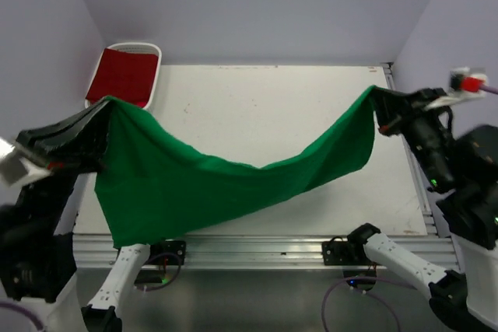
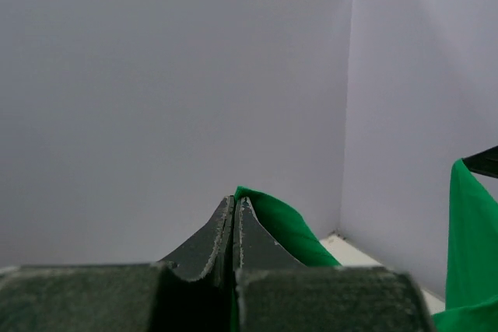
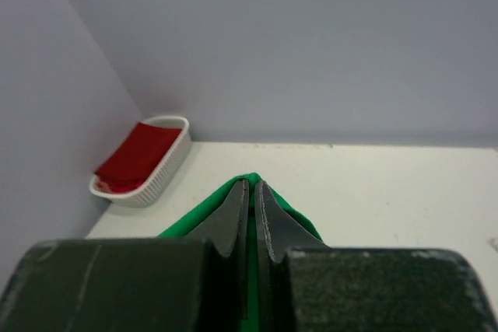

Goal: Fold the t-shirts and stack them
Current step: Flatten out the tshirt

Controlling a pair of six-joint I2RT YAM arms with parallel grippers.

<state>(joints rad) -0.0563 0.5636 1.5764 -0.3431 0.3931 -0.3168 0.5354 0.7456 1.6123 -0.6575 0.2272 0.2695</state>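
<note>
The bright green t-shirt (image 1: 218,180) hangs stretched in the air between my two grippers, sagging in the middle above the table's near half. My left gripper (image 1: 107,106) is shut on its left corner; in the left wrist view the cloth (image 2: 284,227) shows just beyond the closed gripper (image 2: 235,201). My right gripper (image 1: 377,95) is shut on the right corner; in the right wrist view green cloth (image 3: 194,211) wraps the closed gripper (image 3: 251,184). The dark red t-shirt (image 1: 120,75) lies in the basket, and it also shows in the right wrist view (image 3: 140,153).
A white slatted plastic basket (image 1: 152,75) stands at the table's (image 1: 257,106) far left corner and also shows in the right wrist view (image 3: 159,172). Pale walls close in the back and both sides. A metal rail (image 1: 257,250) runs along the near edge.
</note>
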